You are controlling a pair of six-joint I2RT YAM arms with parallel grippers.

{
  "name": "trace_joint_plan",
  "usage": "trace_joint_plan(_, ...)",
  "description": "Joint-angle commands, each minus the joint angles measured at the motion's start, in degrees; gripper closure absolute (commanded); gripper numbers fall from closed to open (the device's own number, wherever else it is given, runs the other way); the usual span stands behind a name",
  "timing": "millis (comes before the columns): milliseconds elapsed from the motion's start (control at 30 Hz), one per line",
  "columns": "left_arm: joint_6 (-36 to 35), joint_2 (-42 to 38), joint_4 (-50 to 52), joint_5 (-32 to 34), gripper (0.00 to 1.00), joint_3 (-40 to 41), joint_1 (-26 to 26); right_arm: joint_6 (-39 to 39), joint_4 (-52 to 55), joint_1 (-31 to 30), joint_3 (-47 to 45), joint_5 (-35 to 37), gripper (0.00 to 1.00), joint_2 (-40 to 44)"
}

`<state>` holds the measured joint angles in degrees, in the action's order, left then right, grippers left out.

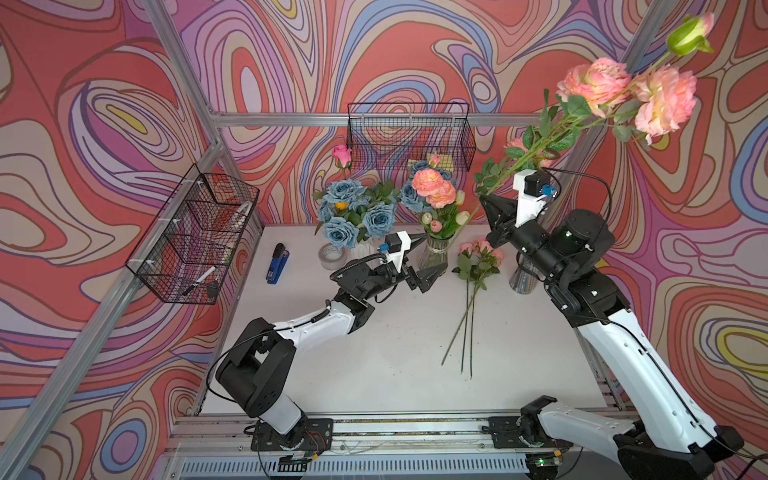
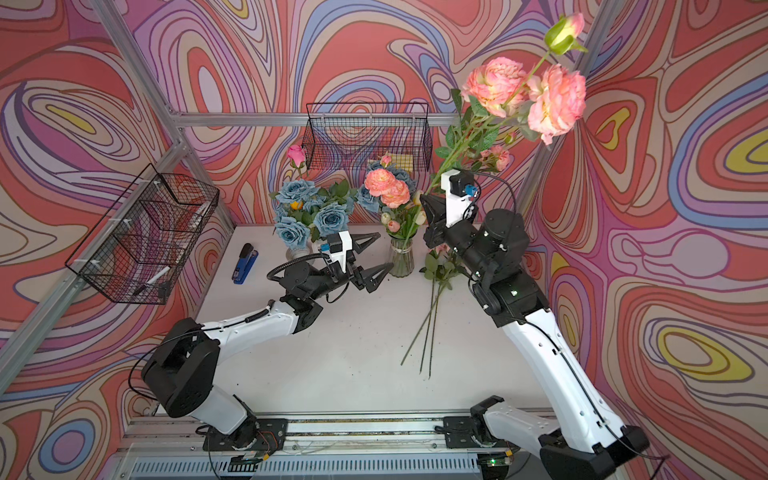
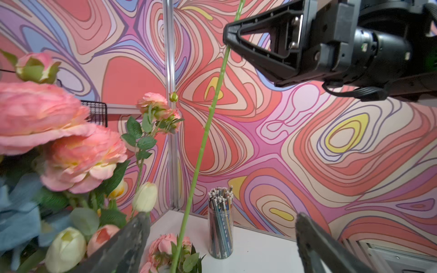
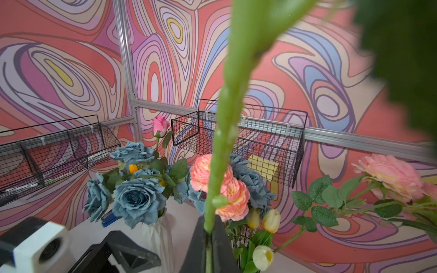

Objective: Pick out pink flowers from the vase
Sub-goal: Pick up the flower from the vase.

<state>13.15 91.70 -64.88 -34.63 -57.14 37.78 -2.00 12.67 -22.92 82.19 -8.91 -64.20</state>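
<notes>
Swirled pink-and-coral walls enclose a white table (image 1: 374, 353). High on the right, the right gripper (image 1: 489, 204) is clamped tight on the green stem of a pink spray (image 1: 631, 91), probably low down so the blooms lift clear. I cannot tell whether the stem's lower end is out of the glass vase (image 2: 402, 258). Just left of that vase the left gripper (image 2: 385, 249) gapes wide and empty, likely ready to steady it. Two peach blooms (image 1: 432, 188) sit in the vase, and other pink stems (image 1: 478, 259) lie right of it.

The front of the tabletop (image 1: 374, 353) was seen bare; the glass vase (image 1: 434, 257) was hemmed between the blue roses (image 1: 378, 218) and laid pink flowers (image 1: 482, 247).
</notes>
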Motion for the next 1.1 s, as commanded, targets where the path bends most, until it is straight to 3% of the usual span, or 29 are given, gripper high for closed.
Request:
trace_joint_plan(0,2.7,2.2,3.5,-8.0,0.09,-4.1,-0.3,1.9,6.3,-0.2,1.2,-4.6,1.00,0.6)
trace_joint_plan(133,3.7,4.3,9.0,-13.1,0.17,-9.1,0.1,3.8,6.6,-0.2,0.7,-8.0,1.00,0.4)
trace_joint_plan(300,0.9,4.9,14.2,-10.9,0.22,-11.3,0.7,5.7,6.8,-0.2,1.1,-12.9,1.00,-0.9)
trace_joint_plan(400,0.6,4.6,15.8,-10.7,0.35,-12.0,0.7,5.9,7.5,-0.2,1.0,-13.6,1.00,-1.4)
trace_joint_plan(567,0.9,4.2,16.7,-11.0,0.64,-12.4,0.7,5.8,8.1,-0.2,-0.3,-13.6,1.00,-1.2)
trace_joint_plan(900,3.6,5.0,16.6,-13.0,1.00,-14.0,0.7,5.7,8.4,-0.2,-1.8,-14.0,1.00,-1.0)
trace_joint_plan(1067,6.2,5.1,13.6,-13.2,1.00,-13.4,0.8,6.6,7.2,-0.2,-3.3,-13.6,1.00,-0.7)
